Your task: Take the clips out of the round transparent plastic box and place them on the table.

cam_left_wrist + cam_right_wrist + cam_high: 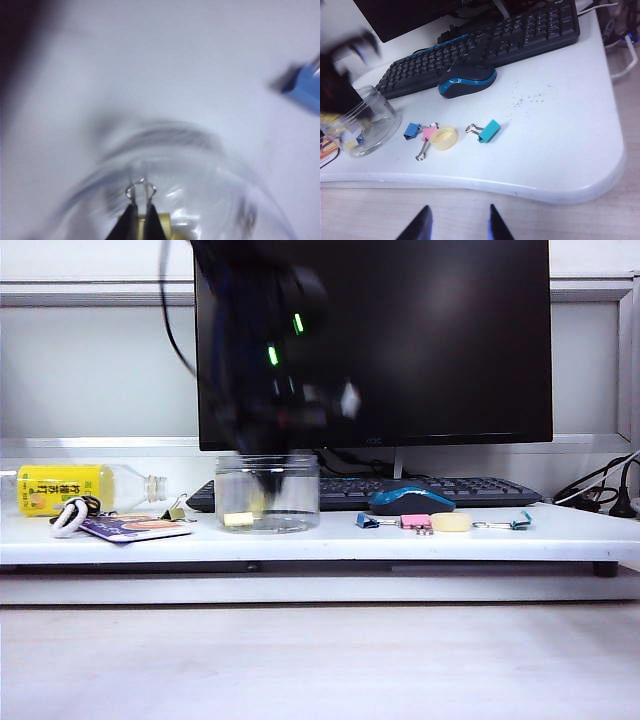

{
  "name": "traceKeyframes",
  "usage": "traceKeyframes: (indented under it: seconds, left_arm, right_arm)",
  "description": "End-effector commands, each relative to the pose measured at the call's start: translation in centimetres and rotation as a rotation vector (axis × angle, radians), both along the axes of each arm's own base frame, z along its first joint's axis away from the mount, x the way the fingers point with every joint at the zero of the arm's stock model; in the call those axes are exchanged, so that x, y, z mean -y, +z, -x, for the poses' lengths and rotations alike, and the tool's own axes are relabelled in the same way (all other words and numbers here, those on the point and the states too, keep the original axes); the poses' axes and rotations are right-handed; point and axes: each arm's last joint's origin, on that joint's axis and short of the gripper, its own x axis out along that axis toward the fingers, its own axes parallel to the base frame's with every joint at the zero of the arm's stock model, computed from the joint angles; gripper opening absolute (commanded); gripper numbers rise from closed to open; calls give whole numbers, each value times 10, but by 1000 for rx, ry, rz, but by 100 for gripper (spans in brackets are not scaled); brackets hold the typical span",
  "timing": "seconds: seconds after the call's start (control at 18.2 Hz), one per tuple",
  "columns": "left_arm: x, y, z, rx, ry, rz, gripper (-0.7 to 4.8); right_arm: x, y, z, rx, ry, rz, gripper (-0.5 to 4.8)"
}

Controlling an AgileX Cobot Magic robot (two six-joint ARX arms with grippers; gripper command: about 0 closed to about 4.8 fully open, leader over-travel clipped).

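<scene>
The round transparent plastic box (pixel 267 493) stands upright on the white table (pixel 330 540), left of the middle. My left gripper (pixel 140 205) reaches down into it from above and is shut on the silver wire handles of a pale-yellow clip (pixel 169 223). The exterior view blurs this arm. Another pale-yellow clip (pixel 238 519) lies on the box floor. In the right wrist view the box (pixel 380 122) also shows yellow clips inside. My right gripper (pixel 457 212) hangs open over the pale wood-grain surface in front of the table, holding nothing. The exterior view does not show it.
Right of the box lie a blue clip (pixel 367 521), a pink clip (pixel 415 522), a cream oval lump (pixel 450 522) and a teal clip (pixel 520 523). Behind are a mouse (pixel 410 500), keyboard (pixel 460 488) and monitor (pixel 420 340). A yellow-labelled bottle (pixel 60 488) and card (pixel 135 528) lie left.
</scene>
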Motion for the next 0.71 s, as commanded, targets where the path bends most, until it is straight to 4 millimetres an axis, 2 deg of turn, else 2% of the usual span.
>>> traceKeyframes:
  seconds: [0.05,0.22,0.38,0.71]
  left_arm:
    - [-4,29,8,75,4,53,-6]
    - [-7,45,14,107,2,80,-6]
    - [-2,53,20,121,-23,124,-6]
    - [32,58,39,139,-134,222,-6]
  right_arm:
    - [0,2,0,11,-1,3,148]
    - [0,2,0,11,-1,4,148]
    - [0,2,0,11,-1,3,148]
    - [0,2,0,11,0,3,148]
